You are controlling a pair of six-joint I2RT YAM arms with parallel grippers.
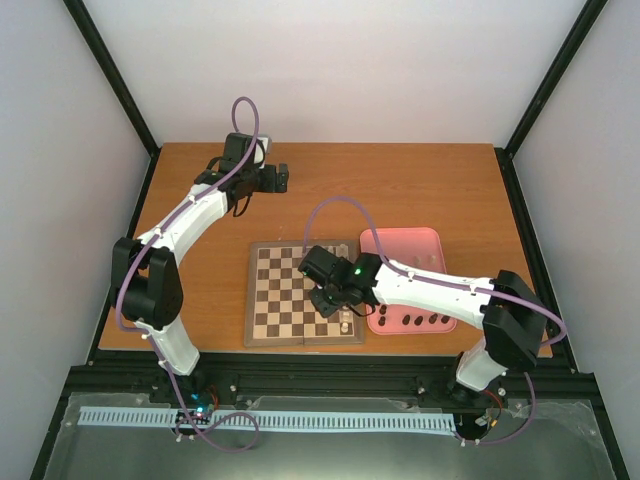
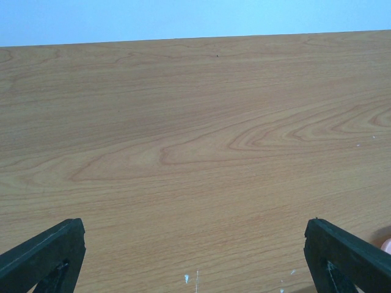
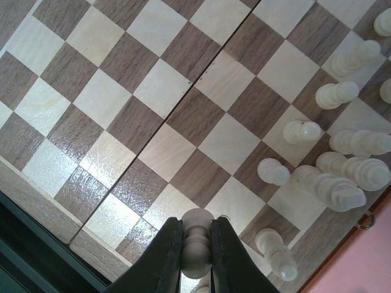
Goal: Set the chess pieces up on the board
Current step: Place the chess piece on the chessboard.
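- currently my right claw grips a cream turned wooden chess piece over the brown-checked wooden chessboard.
- i see more cream chess pieces along its right side.
- left claw wide open over the wood-grain worktop.

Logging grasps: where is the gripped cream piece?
Right wrist view: the cream piece is pinched in the right gripper over the board's squares, left of other cream pieces.
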